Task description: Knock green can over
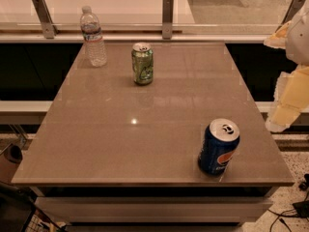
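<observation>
The green can (pixel 143 64) stands upright on the far middle part of the grey-brown table (pixel 145 139), silver pull-tab top up and pale label marks facing me. My gripper (pixel 286 111) hangs at the right edge of the view, past the table's right side, pale yellow and white. It is far to the right of the green can and touches nothing.
A blue Pepsi can (pixel 218 147) stands upright near the front right corner of the table. A clear plastic water bottle (pixel 93 36) stands at the far left. A glass railing with metal posts (pixel 167 16) runs behind the table. Cables (pixel 289 216) lie on the floor at the lower right.
</observation>
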Robot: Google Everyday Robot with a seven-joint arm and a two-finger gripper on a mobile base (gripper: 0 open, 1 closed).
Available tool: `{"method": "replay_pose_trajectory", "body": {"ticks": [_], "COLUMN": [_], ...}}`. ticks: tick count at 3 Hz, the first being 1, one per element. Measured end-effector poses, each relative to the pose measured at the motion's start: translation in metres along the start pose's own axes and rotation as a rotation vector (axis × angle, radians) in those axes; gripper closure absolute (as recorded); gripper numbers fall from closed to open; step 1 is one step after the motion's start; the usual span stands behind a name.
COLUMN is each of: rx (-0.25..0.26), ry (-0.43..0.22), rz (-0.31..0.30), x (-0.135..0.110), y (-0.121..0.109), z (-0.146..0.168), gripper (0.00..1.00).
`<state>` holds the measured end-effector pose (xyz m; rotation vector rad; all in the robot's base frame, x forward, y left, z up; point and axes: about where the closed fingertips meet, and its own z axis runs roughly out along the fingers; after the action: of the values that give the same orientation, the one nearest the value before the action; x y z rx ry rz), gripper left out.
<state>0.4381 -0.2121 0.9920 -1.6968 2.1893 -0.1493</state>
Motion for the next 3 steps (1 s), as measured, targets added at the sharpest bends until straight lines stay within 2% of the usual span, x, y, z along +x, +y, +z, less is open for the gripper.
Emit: {"method": "replay_pose_trajectory", "body": {"ticks": [2,3], "rx": [0.014,0.062], "ry": [-0.016,-0.073], "rz": [0.005,0.02], "x": [-0.001,-0.008], "y": [-0.003,-0.012], "z": [-0.002,-0.001], "gripper": [0.0,0.0]}}
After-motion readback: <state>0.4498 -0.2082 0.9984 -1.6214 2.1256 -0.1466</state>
